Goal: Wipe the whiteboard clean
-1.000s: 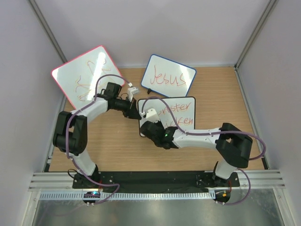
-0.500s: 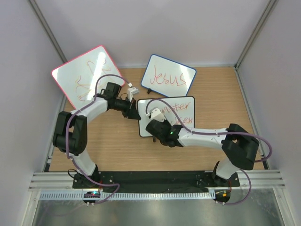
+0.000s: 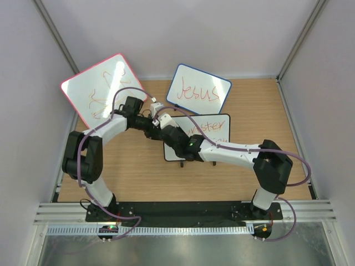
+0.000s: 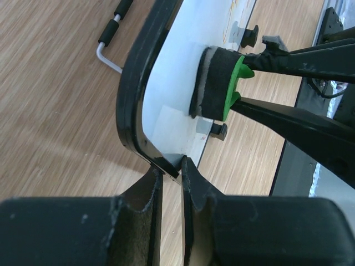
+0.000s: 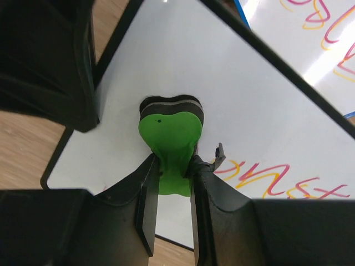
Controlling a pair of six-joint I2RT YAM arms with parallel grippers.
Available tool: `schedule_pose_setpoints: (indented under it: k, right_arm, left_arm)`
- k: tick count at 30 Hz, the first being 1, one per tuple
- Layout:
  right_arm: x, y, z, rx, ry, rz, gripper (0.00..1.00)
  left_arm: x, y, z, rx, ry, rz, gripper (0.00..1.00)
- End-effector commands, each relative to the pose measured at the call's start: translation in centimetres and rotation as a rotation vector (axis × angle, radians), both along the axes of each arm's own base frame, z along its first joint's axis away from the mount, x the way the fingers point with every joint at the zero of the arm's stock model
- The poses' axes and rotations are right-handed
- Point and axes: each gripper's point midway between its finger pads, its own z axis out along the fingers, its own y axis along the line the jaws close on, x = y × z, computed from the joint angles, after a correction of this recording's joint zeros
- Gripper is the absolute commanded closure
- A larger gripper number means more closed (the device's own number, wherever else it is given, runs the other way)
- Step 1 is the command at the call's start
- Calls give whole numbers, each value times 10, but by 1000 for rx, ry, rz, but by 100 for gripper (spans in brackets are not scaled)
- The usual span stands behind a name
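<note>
Top external view: within 1 s the right gripper [image 5: 171,166], clamped on the green eraser [image 5: 169,133], has moved toward the top edge at the left end of the whiteboard [image 3: 222,136], lying mid-table; the left gripper [image 4: 172,169] pinches its frame. Some red writing [image 5: 260,172] remains, so erasing is unfinished.

The blue-framed board [image 3: 198,91] carries the one clear word, "Jesus", handwritten in red marker. The black-framed whiteboard [image 3: 216,132] shows handwriting ending in "ster", with a second line below that is too covered by the arm to read. The pink-red-framed board [image 3: 102,88] bears only illegible scribbles.
</note>
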Motion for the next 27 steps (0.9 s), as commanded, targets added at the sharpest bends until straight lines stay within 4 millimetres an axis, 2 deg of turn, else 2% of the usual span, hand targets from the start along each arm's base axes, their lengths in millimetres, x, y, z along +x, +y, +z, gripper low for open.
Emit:
schedule_pose_setpoints:
  k: [1,5,8,15,18,20,24,27]
  right_arm:
    - [25,16,19,46,-48,5,99]
    - [23,11,11,38,-28,-11,99]
    - [12,0,-5,27,11,-26,99]
    - [-34,-40,-64,-84,153,-64,99]
    - [-45,-63,-73,-169,180,-94,99]
    - [-50,-69,-73,-200,188,-72,99]
    - [-56,-72,-68,-272,178,12,99]
    - [-56,-65,-72,-364,183,134,99]
  left_arm:
    - [17,4,6,63,-171,-18,100]
    - [17,4,6,63,-168,-18,100]
    - [17,4,5,64,-167,-18,100]
    - [19,3,6,63,-169,-17,100]
    - [19,3,5,63,-169,-20,100]
    - [18,3,4,64,-166,-20,100]
    - [18,3,3,62,-163,-23,100]
    - [18,3,3,61,-162,-23,100]
